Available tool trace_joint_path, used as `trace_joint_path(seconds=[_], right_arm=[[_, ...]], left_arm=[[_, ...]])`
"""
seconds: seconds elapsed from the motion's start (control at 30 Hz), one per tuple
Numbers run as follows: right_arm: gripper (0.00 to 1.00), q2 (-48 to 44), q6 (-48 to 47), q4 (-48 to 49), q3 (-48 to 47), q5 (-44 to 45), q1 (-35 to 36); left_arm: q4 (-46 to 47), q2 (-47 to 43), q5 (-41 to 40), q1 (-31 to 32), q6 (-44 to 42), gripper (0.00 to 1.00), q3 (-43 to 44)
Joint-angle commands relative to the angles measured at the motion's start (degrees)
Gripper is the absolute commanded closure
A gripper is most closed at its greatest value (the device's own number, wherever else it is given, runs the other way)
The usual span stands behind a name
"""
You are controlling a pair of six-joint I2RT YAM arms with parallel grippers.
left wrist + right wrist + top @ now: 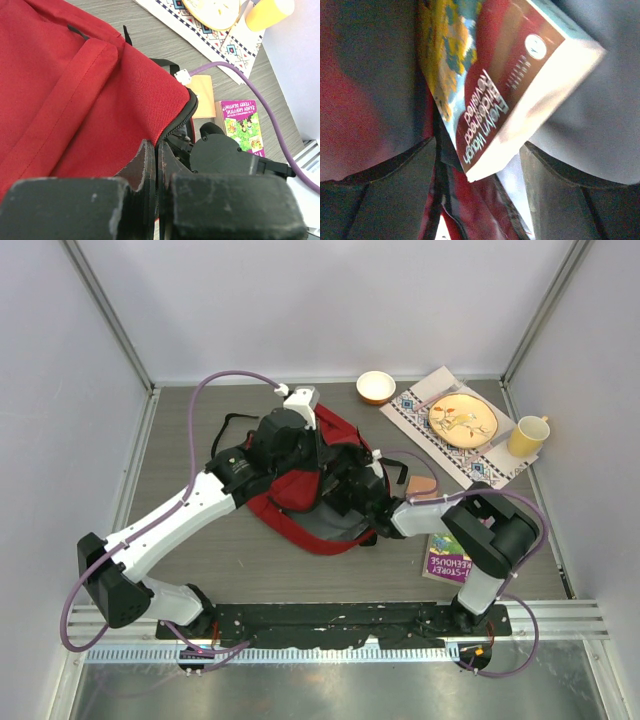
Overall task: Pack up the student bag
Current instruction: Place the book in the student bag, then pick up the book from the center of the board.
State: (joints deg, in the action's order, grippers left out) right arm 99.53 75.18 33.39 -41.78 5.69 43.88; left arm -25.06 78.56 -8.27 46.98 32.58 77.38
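Floppy red fabric backpack [75, 100], likely light: left pincer [156, 156] clamps its stiffer zip rim; right pincer [477, 150] wide, paperback book [505, 85] between.

Pale lavender walls [330, 300] enclose a grey wood-grain bench [300, 580]; metal corner posts [108, 315] rise at upper left and upper right.

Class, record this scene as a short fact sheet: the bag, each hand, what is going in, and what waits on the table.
Bag: large soft red fabric backpack, lying on the table, zip open
Left hand: shut on the backpack's zip edge
Right hand: open, inside the bag, fingers either side of a paperback novel
Waiting outside: purple paperback book, on the table near the right arm
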Motion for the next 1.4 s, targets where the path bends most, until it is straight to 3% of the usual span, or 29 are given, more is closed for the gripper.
trace_joint_path(seconds=[0.0,0.07,0.17,0.2,0.4,0.6,0.73,0.77,0.9,1.07,1.1,1.13,1.23,1.3,1.37], right_arm=[[0.29,-5.0,-3.0,-2.7,3.3,-0.2,0.2],[0.34,-5.7,-3.0,-2.3,4.5,0.3,0.2],[0.51,-5.8,-3.6,-2.1,4.3,0.5,0.2],[0.62,-5.6,-3.7,-1.4,4.0,0.5,-0.1],[0.89,-1.3,-4.3,1.1,-0.6,-1.3,-1.7],[0.91,3.5,-5.4,1.7,-6.6,-5.0,-2.1],[0.81,-0.9,-8.1,2.7,-2.7,-6.0,-2.2],[0.71,-2.8,-9.4,1.5,-1.6,-4.0,-2.1],[0.48,-17.0,-17.0,-10.1,4.1,1.1,-2.1],[0.44,-33.1,-19.5,-21.4,9.5,10.5,-2.1],[0.44,-35.5,-19.5,-27.3,10.0,12.8,-2.2],[0.43,-40.6,-18.8,-30.2,10.3,14.9,-2.2],[0.40,-47.7,-16.4,-40.3,11.5,24.3,-2.6],[0.34,-53.9,-15.2,-47.3,11.6,30.7,-3.1],[0.26,-57.9,-14.0,-56.3,9.5,35.1,-3.8]], left_arm=[[4.5,-2.3,0.6,0.2,-0.1,1.00,0.0],[4.7,-2.4,0.6,0.2,-0.1,1.00,-0.3],[4.7,-2.1,0.6,0.2,-0.1,1.00,-0.2],[4.7,-2.0,0.7,0.2,0.0,1.00,-0.3],[4.2,-1.7,1.3,0.2,0.4,1.00,-0.6],[3.6,-2.2,0.5,0.3,0.4,1.00,-0.9],[0.4,-2.7,-2.3,0.2,-0.5,1.00,-0.7],[-1.0,-3.3,-3.1,0.2,-0.9,1.00,-1.0],[-1.3,-5.5,-5.0,0.0,-1.4,1.00,-3.5],[1.2,-5.8,0.9,0.0,-1.4,0.96,-5.5],[1.7,-5.1,2.7,0.0,-1.6,0.91,-5.6],[2.4,-4.7,4.9,0.0,-1.6,0.75,-5.8],[4.0,-2.7,12.5,0.1,-0.8,0.44,-6.1],[4.9,-1.6,16.4,0.2,-0.1,0.32,-6.5],[5.5,-1.1,17.8,0.8,0.1,0.29,-6.3]])
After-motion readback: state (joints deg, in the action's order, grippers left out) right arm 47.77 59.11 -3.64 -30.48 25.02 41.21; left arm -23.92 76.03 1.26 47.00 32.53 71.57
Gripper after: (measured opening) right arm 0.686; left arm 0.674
